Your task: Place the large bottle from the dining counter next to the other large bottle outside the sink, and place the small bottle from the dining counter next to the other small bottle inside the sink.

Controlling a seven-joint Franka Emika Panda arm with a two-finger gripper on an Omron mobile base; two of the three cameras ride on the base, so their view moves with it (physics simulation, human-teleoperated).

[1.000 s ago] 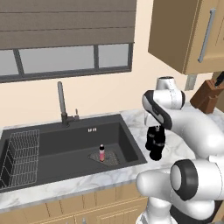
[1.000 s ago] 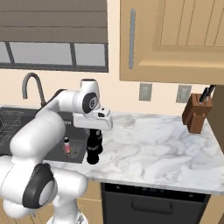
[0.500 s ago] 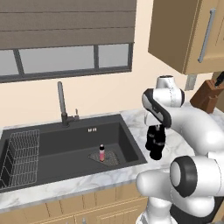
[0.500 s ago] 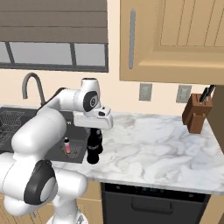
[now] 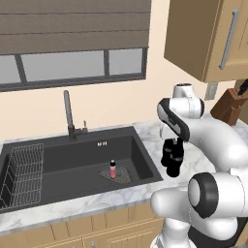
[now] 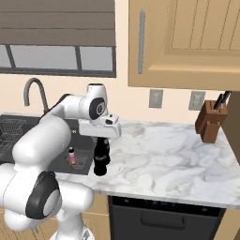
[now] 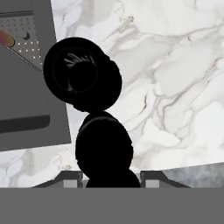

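Pincer: the gripper (image 6: 101,154) points straight down over the marble just right of the sink; whether its fingers are clamped or slack I cannot tell, since black bottle hides them.

In the pincer: the large bottle (image 6: 100,161) stands upright directly under it, neck up between the fingers, base on or barely above the stone.

Beside it: the hand view looks down on two round black shapes, one close under the camera and one just beyond; I take the farther for the other large bottle (image 7: 82,73), the two touching or nearly so.

Sink: the sink (image 5: 140,160) lies just left of both bottles, its rim close by.

In the basin: the other small bottle (image 5: 113,169) stands upright on the drain mat (image 5: 116,174), alone.

Done, as I judge: the big bottle is at its mate outside the basin, with only the release left.

Left: the pink-to-yellow small bottle is not beside the pink one, so fetching it from the dining counter remains.
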